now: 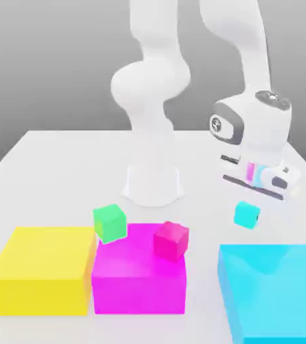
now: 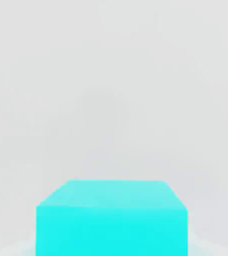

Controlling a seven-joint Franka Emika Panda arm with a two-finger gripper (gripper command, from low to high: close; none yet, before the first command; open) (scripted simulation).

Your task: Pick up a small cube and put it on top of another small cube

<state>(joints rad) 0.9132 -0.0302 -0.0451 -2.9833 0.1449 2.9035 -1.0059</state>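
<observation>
The tool [image 1: 258,195] is hanging above the white surface [image 1: 62,161], closed tight on the small cyan cube [image 1: 247,214], which is sitting at its tip clear of the surface, just above the big cyan block [image 1: 276,289]. In the hand view the cyan cube [image 2: 112,220] is showing close up. The small pinkish-red cube [image 1: 171,240] is resting tilted on the large magenta block [image 1: 139,282], with a small green cube [image 1: 110,223] near it and a yellow block [image 1: 43,269] alongside.

Even, bright, diffuse light; no glare. Table [image 1: 55,154] near white, backdrop grading to grey. Soft faint shadows beside the yellow block [image 1: 43,269] and magenta block [image 1: 139,275]. Slight overall softness in exterior view. Hand view washed out; small cyan cube [image 2: 111,220] has blurred edges.
</observation>
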